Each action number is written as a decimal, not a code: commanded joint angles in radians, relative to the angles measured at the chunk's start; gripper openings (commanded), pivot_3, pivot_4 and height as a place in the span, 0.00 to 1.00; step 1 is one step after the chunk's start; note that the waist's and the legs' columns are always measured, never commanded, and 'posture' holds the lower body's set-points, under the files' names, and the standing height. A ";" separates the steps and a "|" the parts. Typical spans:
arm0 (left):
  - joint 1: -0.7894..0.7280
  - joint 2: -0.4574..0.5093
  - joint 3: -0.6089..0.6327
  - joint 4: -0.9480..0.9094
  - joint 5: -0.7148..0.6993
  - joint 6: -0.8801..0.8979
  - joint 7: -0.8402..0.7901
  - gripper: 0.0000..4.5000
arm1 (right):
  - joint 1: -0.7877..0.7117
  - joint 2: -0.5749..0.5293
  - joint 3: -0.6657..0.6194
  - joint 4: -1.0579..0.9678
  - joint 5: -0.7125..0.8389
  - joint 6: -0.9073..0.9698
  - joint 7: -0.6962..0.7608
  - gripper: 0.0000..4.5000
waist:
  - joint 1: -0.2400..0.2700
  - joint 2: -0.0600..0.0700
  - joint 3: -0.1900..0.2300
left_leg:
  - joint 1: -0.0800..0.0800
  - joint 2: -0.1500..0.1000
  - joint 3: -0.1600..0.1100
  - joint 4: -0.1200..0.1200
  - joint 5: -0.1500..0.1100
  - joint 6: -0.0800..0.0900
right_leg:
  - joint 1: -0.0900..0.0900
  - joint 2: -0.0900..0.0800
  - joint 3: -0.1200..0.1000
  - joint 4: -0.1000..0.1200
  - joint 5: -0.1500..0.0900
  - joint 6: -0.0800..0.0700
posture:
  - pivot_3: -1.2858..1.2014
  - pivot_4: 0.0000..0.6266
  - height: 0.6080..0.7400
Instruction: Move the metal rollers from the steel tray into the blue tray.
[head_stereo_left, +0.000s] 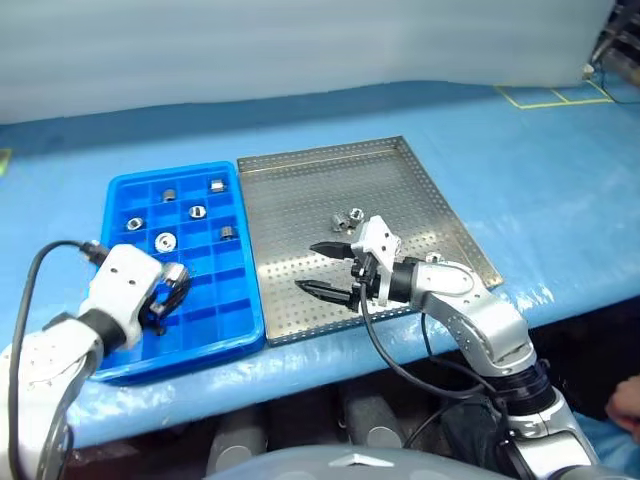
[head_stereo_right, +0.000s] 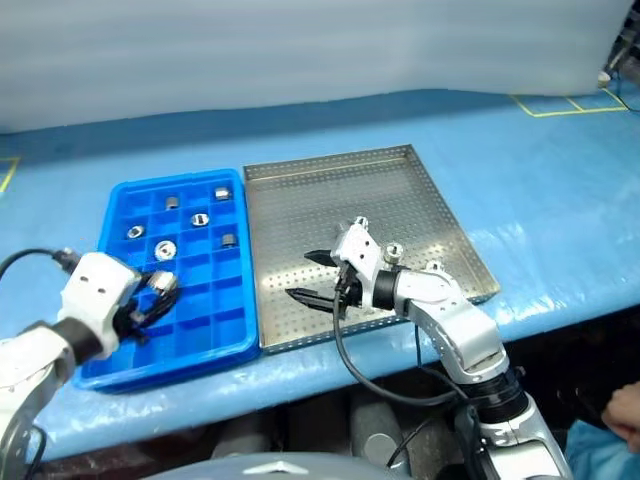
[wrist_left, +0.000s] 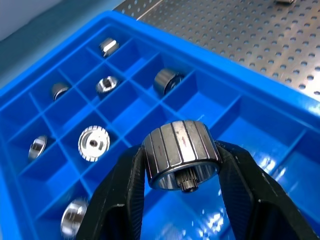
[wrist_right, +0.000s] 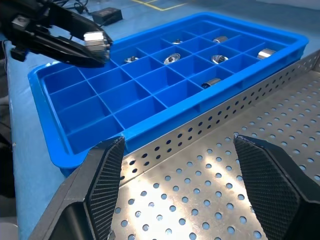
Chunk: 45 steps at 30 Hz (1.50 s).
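Note:
The steel tray (head_stereo_left: 300, 180) lies at mid-table with several metal rollers (head_stereo_left: 347, 218) on its perforated floor. Touching its left side is the blue tray (head_stereo_left: 225, 300), and several rollers (head_stereo_left: 165, 240) sit in its far compartments. My left gripper (head_stereo_left: 172, 290) hangs over the blue tray's near-left compartments, shut on a ribbed silver roller (wrist_left: 180, 147) with a central hole. Over the near part of the steel tray my right gripper (head_stereo_left: 308, 267) points left toward the blue tray, open with nothing between its fingers (wrist_right: 107, 170).
Both trays rest on a table under a blue cover (head_stereo_left: 520, 180), near its front edge. Yellow tape marks (head_stereo_left: 550, 98) lie at the back right. A person's hand (head_stereo_left: 628, 400) shows at the lower right, below the table edge.

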 joint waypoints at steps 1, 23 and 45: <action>0.062 0.005 0.085 -0.052 0.003 -0.001 0.012 0.47 | -0.018 -0.001 0.002 -0.002 -0.005 -0.021 0.003 0.82 | 0.027 0.000 0.000 | 0.000 0.000 0.000 0.000 0.000 0.000 | 0.000 0.000 -0.001 0.000 0.000 0.000 | 0.52 0.24 1.00; 0.163 -0.046 0.022 0.050 0.047 -0.060 0.085 0.58 | -0.025 -0.015 -0.008 -0.009 -0.017 -0.019 -0.021 0.82 | 0.064 0.000 0.000 | -0.001 0.001 -0.001 0.000 0.000 0.000 | 0.000 -0.001 -0.005 0.000 -0.002 -0.003 | 0.52 0.24 1.00; -0.437 -0.128 -0.370 0.341 -0.067 -0.267 0.034 0.98 | -0.100 -0.077 -0.036 0.070 -0.083 -0.077 -0.016 0.82 | 0.079 0.000 0.000 | -0.001 0.000 0.000 0.001 0.000 0.000 | 0.003 0.000 -0.007 0.000 0.000 -0.006 | 0.51 0.24 1.00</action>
